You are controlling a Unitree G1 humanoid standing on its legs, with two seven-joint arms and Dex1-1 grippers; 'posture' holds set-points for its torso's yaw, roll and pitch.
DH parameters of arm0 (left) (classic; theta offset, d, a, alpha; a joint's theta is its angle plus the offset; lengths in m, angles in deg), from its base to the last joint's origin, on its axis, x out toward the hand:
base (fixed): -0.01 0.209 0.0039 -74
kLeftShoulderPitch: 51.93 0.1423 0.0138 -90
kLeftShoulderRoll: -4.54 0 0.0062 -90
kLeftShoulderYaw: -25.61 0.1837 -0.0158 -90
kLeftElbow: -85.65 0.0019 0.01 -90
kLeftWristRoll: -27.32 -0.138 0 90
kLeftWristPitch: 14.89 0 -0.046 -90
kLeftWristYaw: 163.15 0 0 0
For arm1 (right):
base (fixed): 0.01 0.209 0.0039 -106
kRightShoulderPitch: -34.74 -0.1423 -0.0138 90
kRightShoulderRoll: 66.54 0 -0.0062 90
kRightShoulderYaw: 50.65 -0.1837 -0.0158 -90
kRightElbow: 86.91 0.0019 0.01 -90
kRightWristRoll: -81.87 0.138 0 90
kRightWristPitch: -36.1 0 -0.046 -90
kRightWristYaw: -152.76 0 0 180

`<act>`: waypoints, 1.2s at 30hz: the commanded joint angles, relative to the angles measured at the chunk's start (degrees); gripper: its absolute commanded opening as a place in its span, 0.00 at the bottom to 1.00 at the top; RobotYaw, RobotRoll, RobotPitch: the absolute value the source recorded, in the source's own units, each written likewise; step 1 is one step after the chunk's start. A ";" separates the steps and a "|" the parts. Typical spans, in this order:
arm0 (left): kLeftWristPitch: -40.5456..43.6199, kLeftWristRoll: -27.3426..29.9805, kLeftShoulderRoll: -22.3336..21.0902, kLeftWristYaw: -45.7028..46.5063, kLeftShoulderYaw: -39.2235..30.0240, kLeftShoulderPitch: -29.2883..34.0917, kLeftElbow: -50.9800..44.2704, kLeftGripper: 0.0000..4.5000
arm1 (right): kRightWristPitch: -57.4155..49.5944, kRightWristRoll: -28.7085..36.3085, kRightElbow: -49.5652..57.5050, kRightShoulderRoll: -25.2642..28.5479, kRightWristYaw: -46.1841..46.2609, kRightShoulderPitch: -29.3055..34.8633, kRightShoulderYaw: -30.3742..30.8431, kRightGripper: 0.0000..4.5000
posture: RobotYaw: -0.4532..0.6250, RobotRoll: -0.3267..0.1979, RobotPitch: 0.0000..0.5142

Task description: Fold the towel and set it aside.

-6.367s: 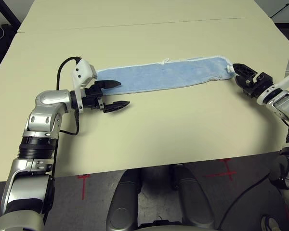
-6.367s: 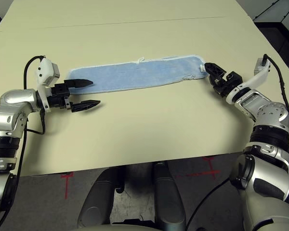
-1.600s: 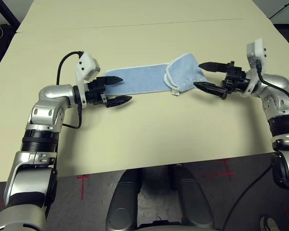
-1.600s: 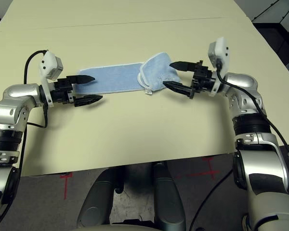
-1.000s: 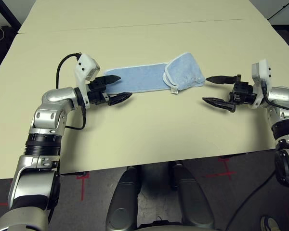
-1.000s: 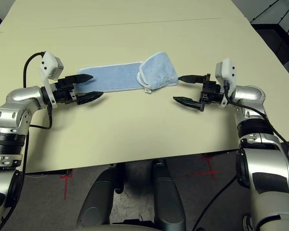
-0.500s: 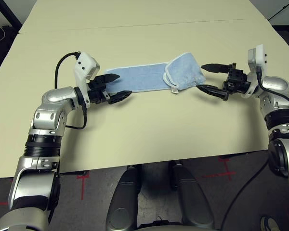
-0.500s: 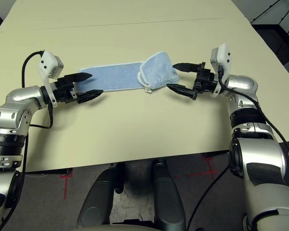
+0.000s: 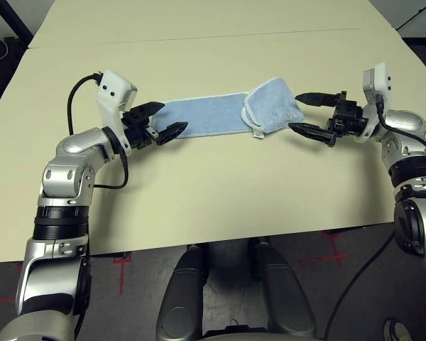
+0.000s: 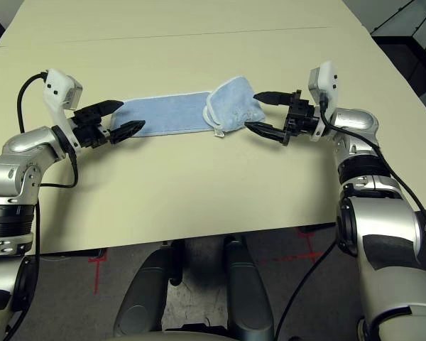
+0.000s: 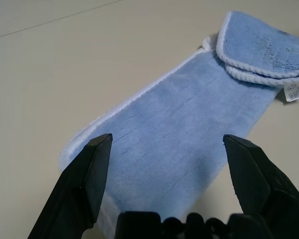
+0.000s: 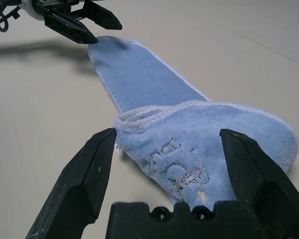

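The light-blue towel (image 9: 209, 116) lies as a long strip on the beige table (image 9: 220, 192). Its right end is folded over to the left into a thick flap (image 9: 273, 106), and a white tag (image 9: 258, 133) sticks out beside the flap. My left gripper (image 9: 175, 116) is open over the towel's left end, one finger on each side of that corner (image 11: 84, 149). My right gripper (image 9: 294, 112) is open just right of the folded flap (image 12: 204, 144), fingers spread level with it and holding nothing. The right wrist view also shows the left gripper (image 12: 108, 32) at the far end.
A seam (image 9: 199, 37) runs across the table behind the towel. The table's front edge (image 9: 220, 245) is close to me, with red tape crosses (image 9: 122, 264) on the floor below. A black cable (image 9: 74, 106) loops off my left wrist.
My left gripper has tilted and moved in over the towel's left end. My right gripper swung back from the right to the folded flap. Both stay open and the towel's right end is now folded over.
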 commanded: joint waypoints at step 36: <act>51.61 16.60 -4.30 5.95 -9.18 -8.06 3.81 1.00 | 0.42 -1.44 -0.47 -0.26 0.78 0.63 -1.46 1.00 | 0.55 0.62 0.52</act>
